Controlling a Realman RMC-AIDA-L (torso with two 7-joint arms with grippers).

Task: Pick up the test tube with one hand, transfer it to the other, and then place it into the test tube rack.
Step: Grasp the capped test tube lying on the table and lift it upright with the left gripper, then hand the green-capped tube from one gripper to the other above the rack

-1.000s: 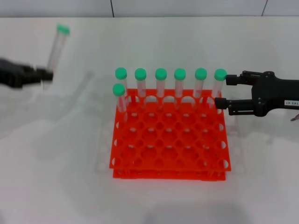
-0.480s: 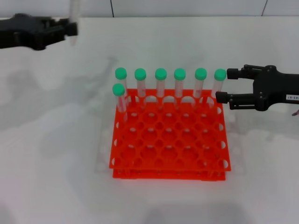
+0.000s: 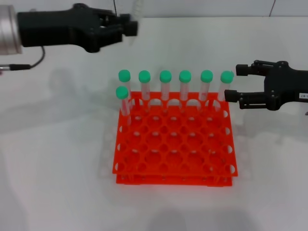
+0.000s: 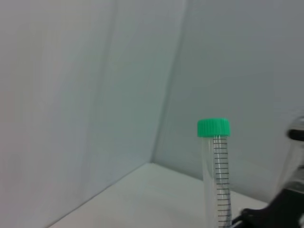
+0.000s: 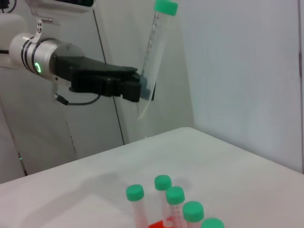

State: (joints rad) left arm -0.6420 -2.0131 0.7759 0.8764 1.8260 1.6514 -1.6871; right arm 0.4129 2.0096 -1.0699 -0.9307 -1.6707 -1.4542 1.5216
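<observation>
My left gripper, black and unlabelled, is shut on the lower part of the test tube and holds it high in the air behind the rack's back left corner. The tube's cap is cut off in the head view. The right wrist view shows the gripper holding the tube nearly upright, green cap on top. The cap shows in the left wrist view. The orange-red rack stands mid-table. My right gripper, white-labelled, is open beside the rack's back right corner.
Several green-capped tubes stand in the rack's back row, and one stands in the second row at the left. The rightmost tube is just beside my right fingertips. White walls rise behind the white table.
My left arm has swung up and to the right with the tube, from the far left to above and behind the rack. My right gripper has drifted slightly right, still open.
</observation>
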